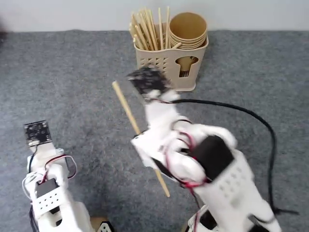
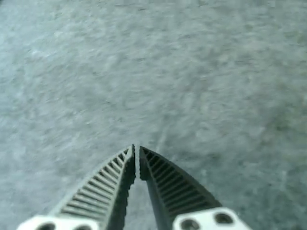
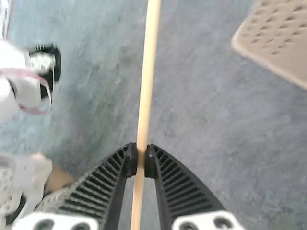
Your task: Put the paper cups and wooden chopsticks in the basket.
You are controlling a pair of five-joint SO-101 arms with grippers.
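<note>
A beige perforated basket (image 1: 170, 64) stands at the back of the grey mat, holding several wooden chopsticks (image 1: 147, 30) and a stack of paper cups (image 1: 188, 29). My right gripper (image 3: 137, 157) is shut on one wooden chopstick (image 3: 146, 86), which it holds above the mat in front of the basket. From above, that chopstick (image 1: 126, 106) runs slantwise from near the basket down past the right arm (image 1: 193, 154). My left gripper (image 2: 137, 152) is shut with nothing in it, low over bare mat at the front left. The basket's corner (image 3: 278, 43) shows in the right wrist view.
A black cable (image 1: 241, 113) loops from the right arm across the mat on the right. The left arm (image 1: 46, 174) sits at the front left corner. Grey mat (image 1: 72, 77) covers the whole table.
</note>
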